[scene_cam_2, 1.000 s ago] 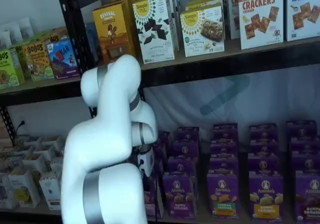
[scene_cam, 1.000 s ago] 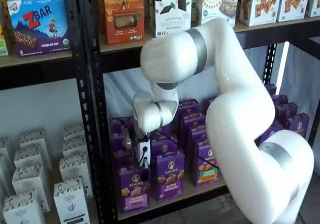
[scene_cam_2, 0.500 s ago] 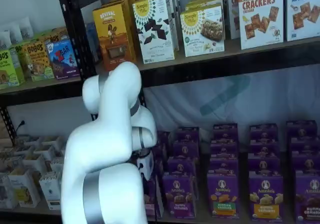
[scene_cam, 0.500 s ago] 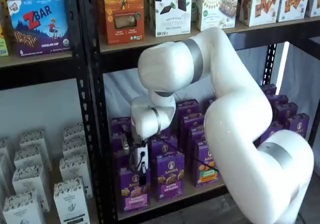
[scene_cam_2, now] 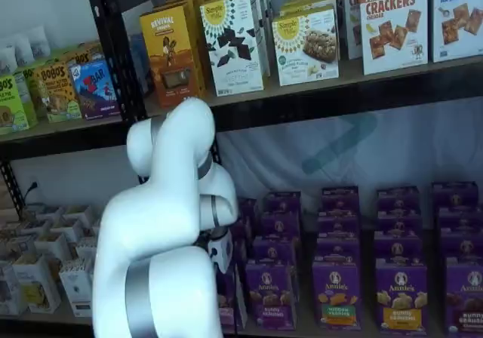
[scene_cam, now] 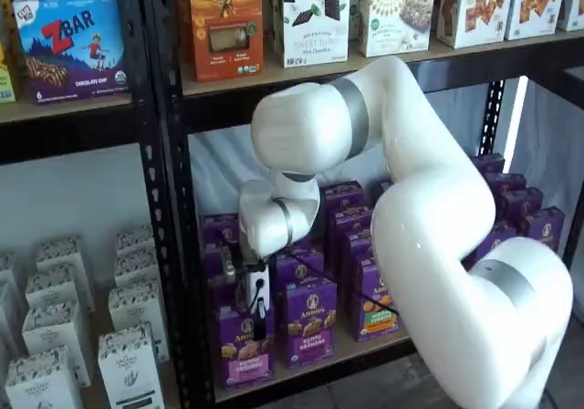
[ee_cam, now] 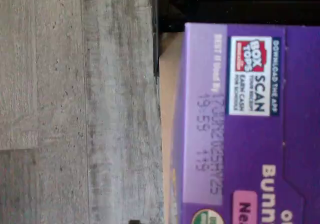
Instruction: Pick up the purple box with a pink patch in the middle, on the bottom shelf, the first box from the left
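Note:
The purple box with its pink band stands upright at the front left of the bottom shelf. My gripper hangs straight over it, white body above and black fingers down at the box's top edge. Its jaws stand wide and hold nothing; the box rests on the board. The wrist view looks onto the purple box's top flap, which carries a Box Tops label, with a strip of the bottom shelf's light-brown board beside it. In a shelf view my own arm hides most of the gripper.
Like purple boxes stand in rows right beside and behind the target, one with a green band. A black perforated upright runs close on the left, with white cartons beyond it. An upper shelf overhangs. Grey floor lies below.
The arm has swung a little to the left and down, bringing the gripper lower onto the front-left purple box. The boxes have not moved.

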Controlling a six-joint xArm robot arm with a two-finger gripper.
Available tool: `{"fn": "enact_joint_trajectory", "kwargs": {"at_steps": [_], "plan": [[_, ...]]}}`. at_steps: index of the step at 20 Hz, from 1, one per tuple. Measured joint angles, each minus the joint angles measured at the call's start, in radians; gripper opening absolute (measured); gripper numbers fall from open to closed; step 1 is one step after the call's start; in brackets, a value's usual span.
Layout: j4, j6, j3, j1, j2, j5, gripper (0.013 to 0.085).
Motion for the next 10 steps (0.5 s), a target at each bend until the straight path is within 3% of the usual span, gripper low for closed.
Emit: {"fn": "enact_joint_trajectory", "kwargs": {"at_steps": [10], "plan": [[-0.002,-0.001,-0.007,-0.003,0.005,0.009,0.065]]}}
